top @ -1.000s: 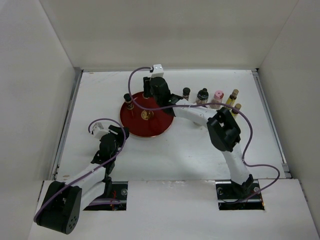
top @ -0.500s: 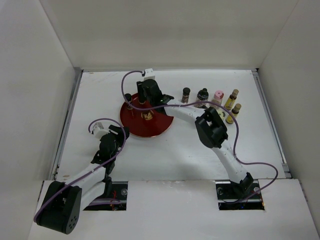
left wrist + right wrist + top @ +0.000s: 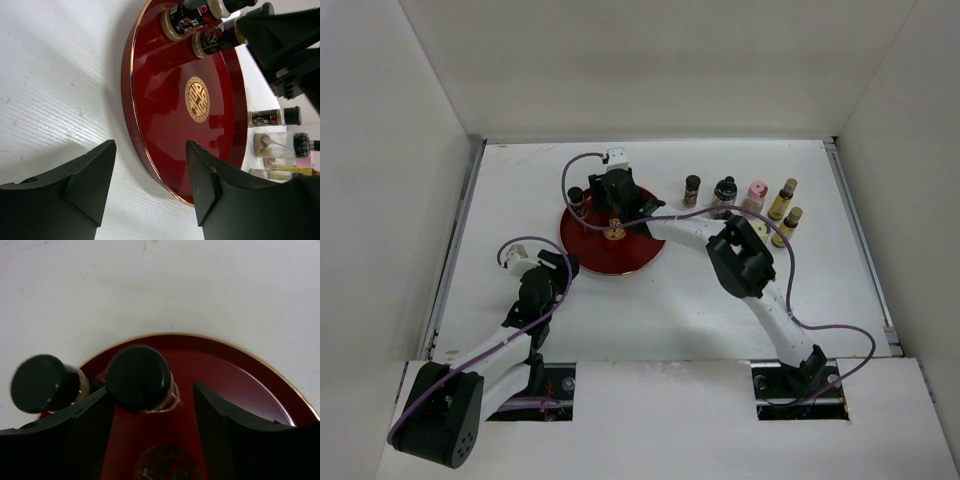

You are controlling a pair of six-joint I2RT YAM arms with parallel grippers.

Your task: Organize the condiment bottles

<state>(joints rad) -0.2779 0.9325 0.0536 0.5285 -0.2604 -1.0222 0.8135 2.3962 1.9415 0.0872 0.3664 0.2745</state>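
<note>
The red round tray lies left of centre. Two dark-capped bottles stand at its far edge. One stands outside my right gripper's fingers and also shows in the top view. The other stands between the jaws, close to the left finger, with a gap to the right finger. My right gripper is open over the tray, where it also shows from above. My left gripper is open and empty on the table just off the tray's near-left rim, also in the top view.
More bottles stand in a row on the table right of the tray: a dark-capped one, a clear jar with a black cap, a pink-capped one, a taller yellow one and another yellowish one. White walls enclose the table.
My right gripper has moved left and a little nearer, over the tray's far part, beside the bottle that stood there. The left arm has not moved.
</note>
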